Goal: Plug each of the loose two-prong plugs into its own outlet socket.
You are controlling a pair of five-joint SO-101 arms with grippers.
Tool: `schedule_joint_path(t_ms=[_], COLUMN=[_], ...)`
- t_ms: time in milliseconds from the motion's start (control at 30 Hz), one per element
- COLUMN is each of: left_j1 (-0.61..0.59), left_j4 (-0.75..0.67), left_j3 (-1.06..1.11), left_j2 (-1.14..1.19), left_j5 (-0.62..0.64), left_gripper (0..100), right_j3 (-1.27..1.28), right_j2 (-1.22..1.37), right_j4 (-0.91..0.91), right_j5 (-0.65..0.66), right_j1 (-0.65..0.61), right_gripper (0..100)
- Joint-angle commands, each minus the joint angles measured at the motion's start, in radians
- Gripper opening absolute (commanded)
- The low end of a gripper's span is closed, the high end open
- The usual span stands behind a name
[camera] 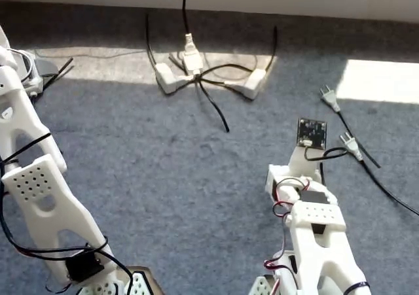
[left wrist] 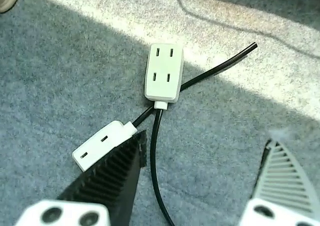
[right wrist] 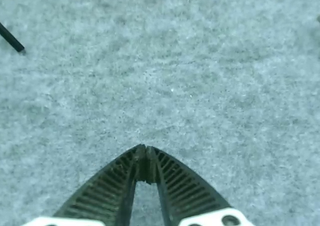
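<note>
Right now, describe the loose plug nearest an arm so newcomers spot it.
On the grey carpet, right of the white outlet blocks in the high view, lie two white two-prong plugs on black cords. Pick the plug beside the white arm's tip; the other lies by the sunlit patch.

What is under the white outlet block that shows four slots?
A black cable passes under the outlet block, over grey carpet; its middle stretch is covered by the block.
</note>
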Motion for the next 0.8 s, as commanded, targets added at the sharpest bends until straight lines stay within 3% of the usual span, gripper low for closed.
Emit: schedule_joint_path(t_ms=[0, 233, 400, 667, 767], left_j1=[-0.007, -0.101, -0.097, -0.044, -0.027], left_j4=[-0.057, -0.341, -0.497, -0.634, -0.644], left_j3=[0.004, 0.005, 0.004, 0.004, 0.005], left_j2=[-0.025, 0.213, 0.318, 0.401, 0.421], left_j5=[-0.003, -0.006, -0.003, -0.003, -0.003], left_gripper=[36, 36, 36, 36, 31], right_j3=[-0.004, -0.004, -0.004, -0.004, -0.004], right_j2=[-0.018, -0.018, -0.018, -0.018, -0.018], right_j4=[-0.013, -0.013, -0.015, -0.016, -0.016], right_j5=[0.000, 0.000, 0.000, 0.000, 0.000], right_j1=[0.004, 0.004, 0.004, 0.004, 0.004], right_gripper=[0.8, 0.8, 0.8, 0.8, 0.8])
